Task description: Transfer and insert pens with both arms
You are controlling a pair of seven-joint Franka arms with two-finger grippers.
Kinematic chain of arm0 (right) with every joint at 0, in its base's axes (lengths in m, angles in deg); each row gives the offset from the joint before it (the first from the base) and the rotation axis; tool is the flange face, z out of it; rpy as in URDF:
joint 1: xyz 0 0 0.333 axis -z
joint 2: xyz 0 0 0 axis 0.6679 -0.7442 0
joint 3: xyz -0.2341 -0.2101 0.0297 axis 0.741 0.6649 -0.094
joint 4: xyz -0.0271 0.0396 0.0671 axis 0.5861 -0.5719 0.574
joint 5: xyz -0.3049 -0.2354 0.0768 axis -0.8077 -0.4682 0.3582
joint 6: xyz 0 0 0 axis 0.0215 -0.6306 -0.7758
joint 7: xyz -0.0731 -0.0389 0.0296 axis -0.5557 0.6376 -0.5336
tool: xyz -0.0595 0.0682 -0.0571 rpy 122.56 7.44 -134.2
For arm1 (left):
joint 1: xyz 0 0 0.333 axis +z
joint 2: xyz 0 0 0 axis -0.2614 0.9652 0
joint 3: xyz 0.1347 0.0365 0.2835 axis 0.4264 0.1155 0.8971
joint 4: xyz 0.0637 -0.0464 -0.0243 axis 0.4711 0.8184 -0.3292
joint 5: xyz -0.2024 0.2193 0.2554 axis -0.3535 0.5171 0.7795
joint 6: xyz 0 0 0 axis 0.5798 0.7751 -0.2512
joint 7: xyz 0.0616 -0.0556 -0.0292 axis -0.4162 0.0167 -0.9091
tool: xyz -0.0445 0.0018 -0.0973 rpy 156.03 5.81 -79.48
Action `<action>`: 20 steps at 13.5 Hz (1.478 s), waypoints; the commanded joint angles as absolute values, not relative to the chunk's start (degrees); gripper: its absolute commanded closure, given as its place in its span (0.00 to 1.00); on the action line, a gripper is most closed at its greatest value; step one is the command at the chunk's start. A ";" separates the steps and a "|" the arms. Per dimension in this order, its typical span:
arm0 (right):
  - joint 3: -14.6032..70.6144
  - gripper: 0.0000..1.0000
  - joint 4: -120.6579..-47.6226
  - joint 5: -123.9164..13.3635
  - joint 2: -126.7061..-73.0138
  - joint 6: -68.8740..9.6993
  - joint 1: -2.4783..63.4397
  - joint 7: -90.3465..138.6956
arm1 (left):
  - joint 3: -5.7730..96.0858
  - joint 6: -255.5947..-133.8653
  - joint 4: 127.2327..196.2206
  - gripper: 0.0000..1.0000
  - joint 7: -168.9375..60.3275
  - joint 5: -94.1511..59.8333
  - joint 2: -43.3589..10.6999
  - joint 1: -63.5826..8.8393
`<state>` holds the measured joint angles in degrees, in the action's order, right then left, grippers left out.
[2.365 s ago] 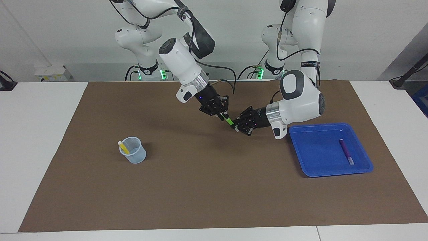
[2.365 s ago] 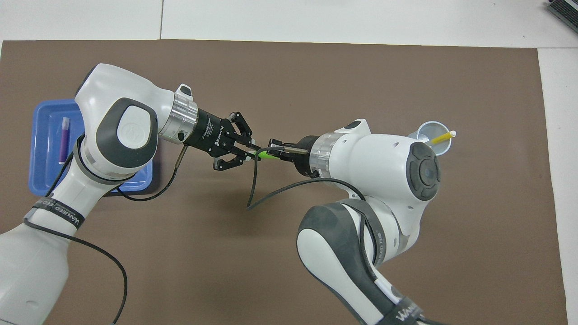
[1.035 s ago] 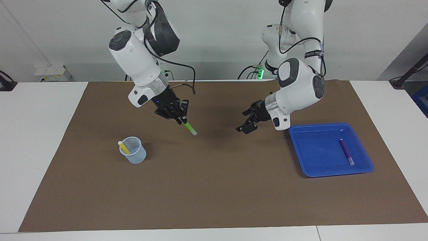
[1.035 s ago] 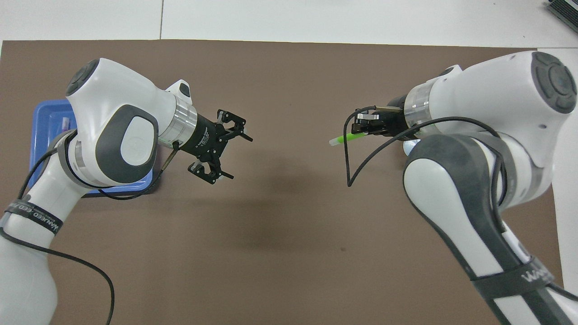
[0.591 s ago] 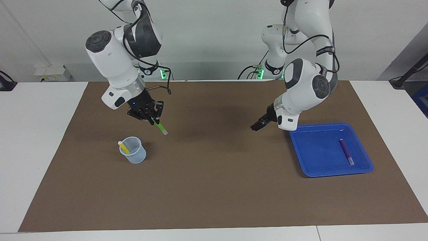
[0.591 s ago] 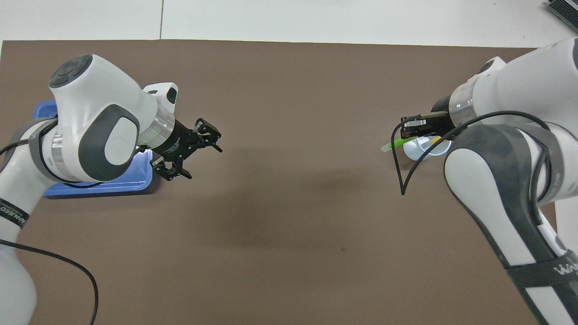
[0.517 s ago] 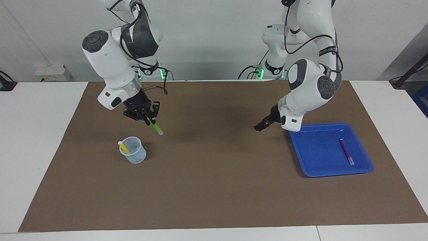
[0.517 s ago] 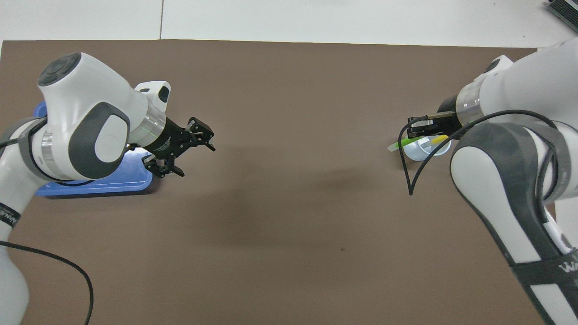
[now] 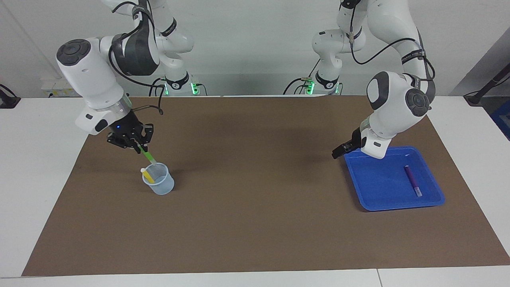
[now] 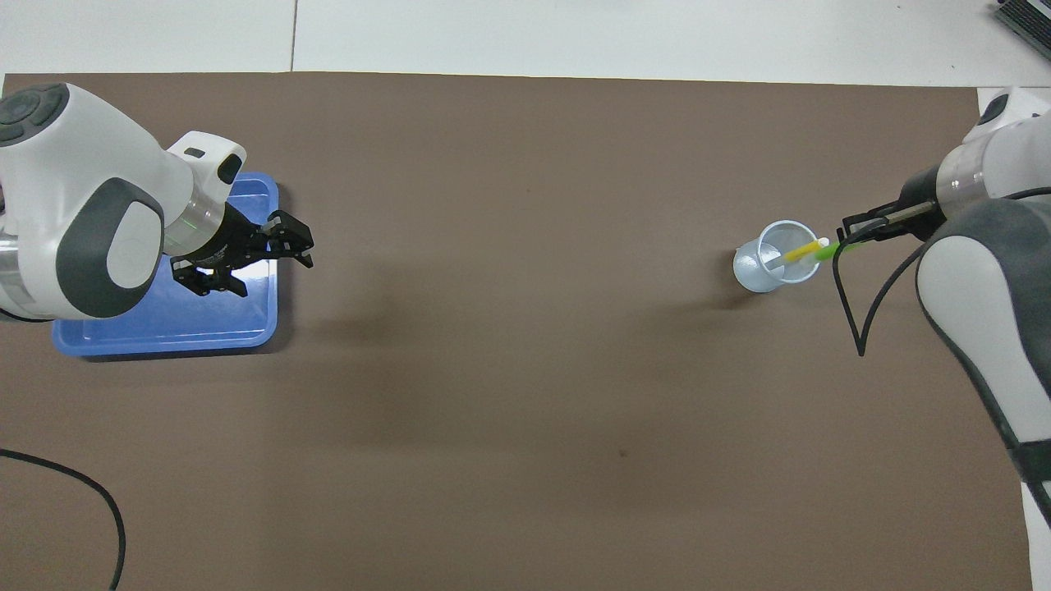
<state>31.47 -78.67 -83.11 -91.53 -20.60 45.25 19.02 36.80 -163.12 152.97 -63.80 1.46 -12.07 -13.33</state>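
Your right gripper (image 9: 140,148) pinches the green pen (image 9: 148,156), whose lower tip sits over the cup (image 9: 158,184) holding the yellow pen (image 9: 147,175). Your left gripper (image 10: 263,263) hangs spread wide over the blue tray (image 9: 382,199); the purple pen (image 9: 412,181) lies in the tray. No writing is legible.

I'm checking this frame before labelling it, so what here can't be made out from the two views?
- Purple pen in the blue tray: hidden in the overhead view under the left arm; the left gripper hangs open over the tray.
- Green pen, held by the right gripper: whether its tip is inside the cup or just above the rim is too small to tell.
- Yellow pen: lower end hidden by the cup wall.
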 commanded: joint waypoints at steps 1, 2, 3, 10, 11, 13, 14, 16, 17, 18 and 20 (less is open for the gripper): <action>30.64 1.00 -79.70 -84.46 -91.98 -23.60 45.68 18.29 | 36.50 -169.70 155.01 0.00 -54.47 4.20 -13.12 -10.42; 30.64 1.00 -79.70 -84.55 -92.77 -24.57 45.34 18.46 | 36.58 -172.25 155.18 0.00 -50.07 4.20 -12.94 -9.36; 30.64 1.00 -79.70 -84.72 -93.39 -25.36 44.99 18.90 | 36.58 -174.62 155.97 0.00 -45.59 4.29 -12.86 -8.48; 30.64 0.41 -86.38 -84.72 -94.89 -34.42 45.16 18.99 | 36.85 -186.86 155.46 0.00 -34.31 10.17 -8.38 -1.19; 30.64 0.23 -86.30 -84.72 -94.89 -34.33 44.98 19.25 | 36.93 -187.30 155.01 0.00 -34.12 10.09 -7.33 -0.75; 30.64 0.00 -85.77 -84.64 -94.89 -33.29 45.07 20.83 | 36.85 -187.57 153.87 0.00 -33.94 10.26 -5.13 1.62; 30.64 0.00 -85.59 -84.64 -94.63 -32.84 44.98 20.92 | 36.93 -187.57 152.82 0.00 -33.94 10.35 -4.34 2.07; 30.64 0.00 -84.11 -84.55 -93.58 -29.17 44.98 21.27 | 36.93 -187.92 150.89 0.00 -33.94 11.49 -2.50 2.69; 30.55 0.00 -83.05 -84.46 -92.79 -26.71 44.98 21.80 | 36.93 -188.44 149.49 0.00 -33.94 13.15 -0.92 3.30; 30.55 0.00 -82.35 -84.29 -91.82 -24.51 44.98 21.98 | 36.93 -188.45 147.99 0.00 -33.94 14.90 0.58 4.17; 30.55 0.00 -82.25 -83.76 -89.54 -21.60 44.98 21.98 | 36.85 -188.01 143.69 0.01 -34.03 15.27 4.18 4.36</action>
<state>31.04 -82.31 -83.24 -91.99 -24.38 44.60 20.56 37.42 -187.83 149.26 -34.12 13.60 -0.42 3.56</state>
